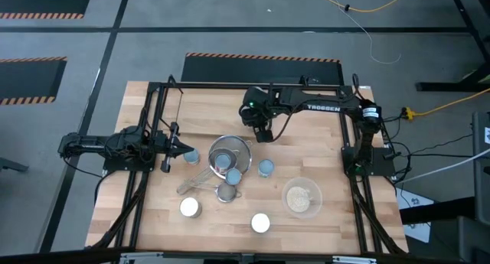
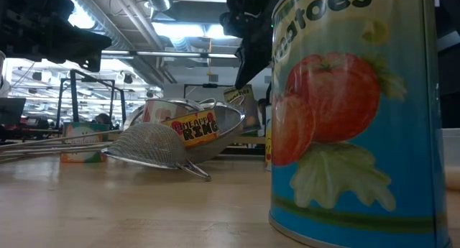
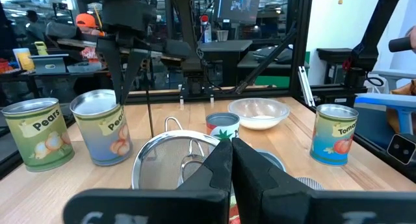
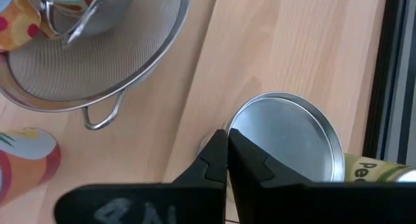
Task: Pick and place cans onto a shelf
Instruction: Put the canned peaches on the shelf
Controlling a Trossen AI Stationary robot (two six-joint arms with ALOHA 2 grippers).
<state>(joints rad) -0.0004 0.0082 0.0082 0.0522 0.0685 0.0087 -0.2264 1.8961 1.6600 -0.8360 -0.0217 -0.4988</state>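
Note:
My right gripper (image 1: 262,134) is shut and points down at the silver top of a pears can (image 4: 286,136) near the table's far middle. Its fingertips (image 4: 226,143) stand at that top's rim. A second pears can (image 3: 36,133) stands beside it. My left gripper (image 1: 178,151) is shut at the table's left, with a blue-topped can (image 1: 190,155) just past its fingertips (image 3: 232,152). More cans stand upright on the table: a blue-topped one (image 1: 266,167) and two white-topped ones (image 1: 190,208) (image 1: 260,223). I cannot make out the shelf. My right gripper's shut fingers come from above at the near rim (image 4: 234,130) of the pears can's top; I cannot tell whether they touch it. My left gripper's shut fingers lie level, pointing toward the table's right at the blue-topped can (image 3: 270,160); I cannot tell whether they touch it.
Round mesh strainers (image 1: 230,153) lie stacked in the table's middle with a can (image 1: 233,176) in them. A glass bowl of beige stuff (image 1: 302,197) stands at the near right. A tomatoes can (image 2: 352,111) stands close to the low camera. Black frame posts (image 1: 153,103) edge the table.

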